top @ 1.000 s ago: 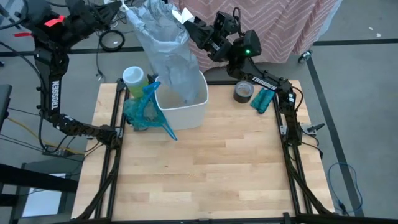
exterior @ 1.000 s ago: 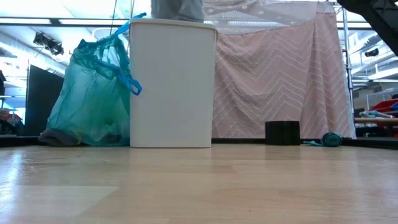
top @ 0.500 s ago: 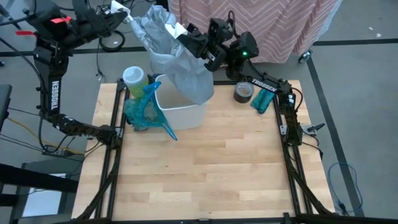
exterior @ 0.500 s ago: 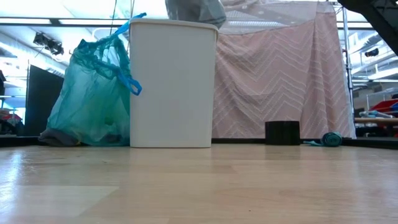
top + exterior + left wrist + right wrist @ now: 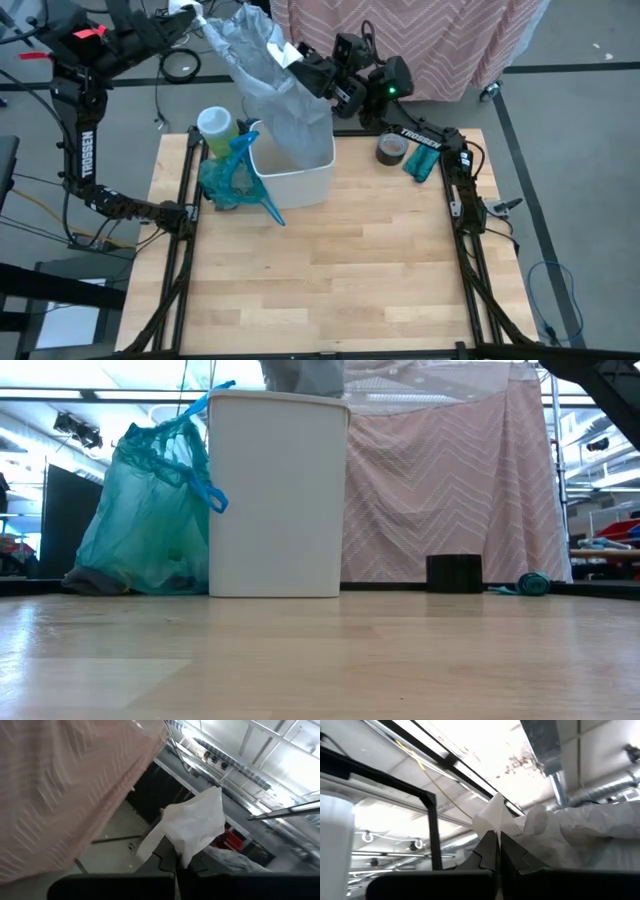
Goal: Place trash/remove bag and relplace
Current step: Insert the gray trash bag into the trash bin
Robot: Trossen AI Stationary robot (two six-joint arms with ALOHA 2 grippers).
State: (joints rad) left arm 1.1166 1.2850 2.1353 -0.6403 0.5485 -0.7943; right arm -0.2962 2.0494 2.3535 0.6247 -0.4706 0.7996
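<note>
1. Pink chevron-patterned curtain [image 5: 420, 40] hangs behind the far edge of the wooden bench [image 5: 330, 270].
2. Task item: the teal-green bag [image 5: 228, 170], thin and crinkled, sits knotted and full on the bench, touching the left side of the white bin [image 5: 295, 178]. The trash itself cannot be made out through it.
3. A pale grey bag [image 5: 275, 90], soft translucent film, hangs above the bin, its lower end dipping inside the smooth, rigid, rectangular bin.
4. Left hand [image 5: 188, 14] is clamped on the grey bag's far-left top corner; right hand [image 5: 300, 62] is clamped on the right top edge.
5. Judgement: the step in hand is lining the bin. To do it well, spread the two hands apart so the mouth opens wider than the rim, then lower evenly; thin film slips and collapses easily.
6. A tape roll [image 5: 391, 148] lies well to the right.
</note>
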